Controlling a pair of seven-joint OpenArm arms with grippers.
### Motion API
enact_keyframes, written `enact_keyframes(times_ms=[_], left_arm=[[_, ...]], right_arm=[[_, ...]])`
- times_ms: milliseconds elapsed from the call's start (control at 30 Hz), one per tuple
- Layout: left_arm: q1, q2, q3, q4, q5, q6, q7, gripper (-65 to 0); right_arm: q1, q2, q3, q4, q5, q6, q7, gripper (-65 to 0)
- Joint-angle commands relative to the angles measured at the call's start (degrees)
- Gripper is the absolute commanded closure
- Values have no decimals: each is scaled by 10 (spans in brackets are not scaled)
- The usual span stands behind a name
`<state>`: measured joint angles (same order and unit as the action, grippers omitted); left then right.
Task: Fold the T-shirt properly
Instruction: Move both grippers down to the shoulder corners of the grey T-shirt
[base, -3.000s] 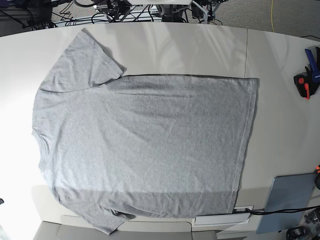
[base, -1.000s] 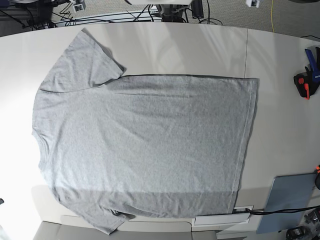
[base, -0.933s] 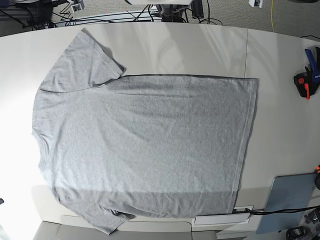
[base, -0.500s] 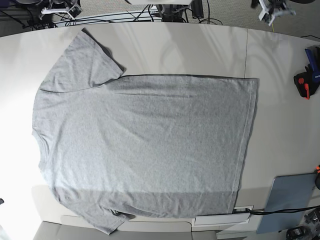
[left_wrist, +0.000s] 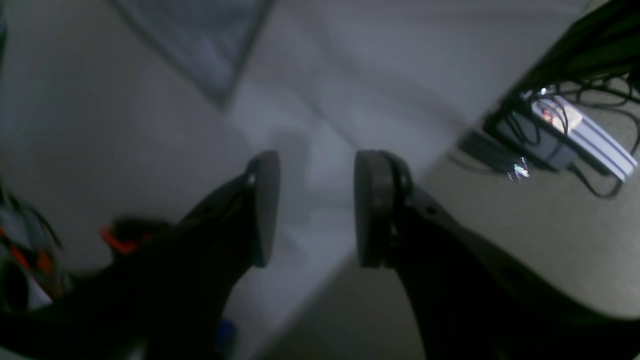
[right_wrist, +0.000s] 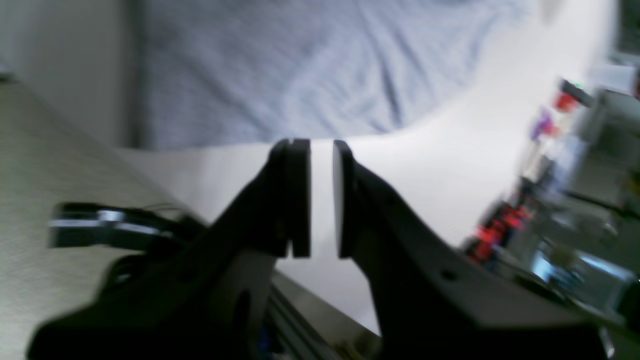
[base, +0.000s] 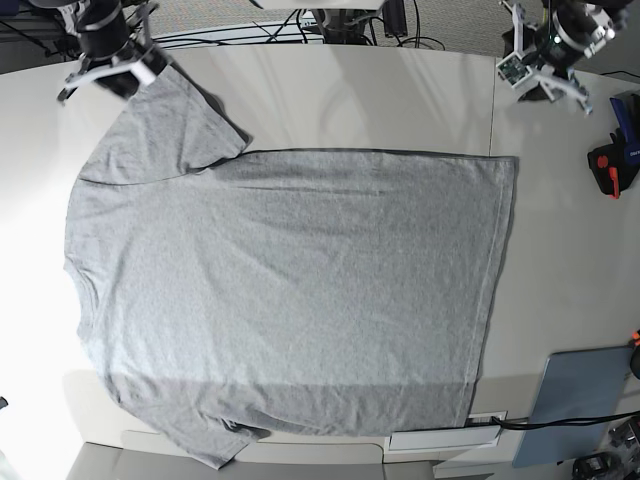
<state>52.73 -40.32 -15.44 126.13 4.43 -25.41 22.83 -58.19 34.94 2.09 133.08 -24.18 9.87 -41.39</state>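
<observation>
left claw (left_wrist: 315, 207) agape, right claw (right_wrist: 321, 197) narrow — both empty

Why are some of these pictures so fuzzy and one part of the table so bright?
Left wrist view: dim and smeared; only the left end effector looks fairly sharp. Right wrist view: the right end effector is clear, the T-shirt behind is soft, and the right side is streaked. Base view: sharp, but glare whitens the table on the left, and a shadow band darkens the shirt's bottom.

Base view: sharp and unevenly lit; glare whitens the worktop (base: 30, 200) at left; wide-angle bending at the edges.
Left wrist view: dim, bluish, heavily motion-blurred.
Right wrist view: blurred; worktop (right_wrist: 440, 165) overexposed; T-shirt (right_wrist: 300, 70) soft; right edge smeared.
</observation>
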Motion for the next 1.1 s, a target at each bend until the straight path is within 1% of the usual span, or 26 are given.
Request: enact_keyframes(times_ms=[0,67,133,233,333,400,433,500,567,633,700,800,933,1067], left_arm=[[-12,-12,-2,2,1,1,-15,-256],[-45,-20,8,-8,2,-1,-17,-256],[-81,-30,30,-17,18,-1,-17,-256],[-127,-47,83,-36,44,0,-17,-256],[-172,-48,139,-77,80,4,-17,-256],[-202,-48,171,-108,92,29,-17,-272],[-215,-49,183,-121,97,35,-16,-287],[-236,-52,200,-139,100,35,-17,-322],[-253,-55,207,-148,99,35,-19,-342],[-267,-55,207,-153,97,35,-27,-342],[-277,-55,207,-162,92,34,-47,-342],[-291,-54,207,-180,89,17,-64,-342],[-310,-54,207,-207,89,0,-73,-341],[-320,-54,207,-233,89,-2,-103,-341]], right_arm=[[4,5,3,9,-9,-7,-9,-86],[21,5,3,9,-7,-7,-33,-86],[31,4,3,9,-7,-7,-40,-87],[40,5,3,9,-7,-6,-28,-87],[49,5,3,9,-7,-7,-15,-87],[57,5,3,9,-8,-8,-5,-87],[60,5,3,9,-8,-8,-4,-87],[60,5,3,9,-9,-8,0,-87],[60,5,3,9,-9,-8,-1,-87],[60,5,3,9,-7,-8,1,-87],[60,5,3,9,-7,-9,3,-87],[60,5,3,9,-7,-9,1,-87],[60,5,3,9,-8,-9,-2,-87],[60,5,3,9,-12,-9,-1,-86]])
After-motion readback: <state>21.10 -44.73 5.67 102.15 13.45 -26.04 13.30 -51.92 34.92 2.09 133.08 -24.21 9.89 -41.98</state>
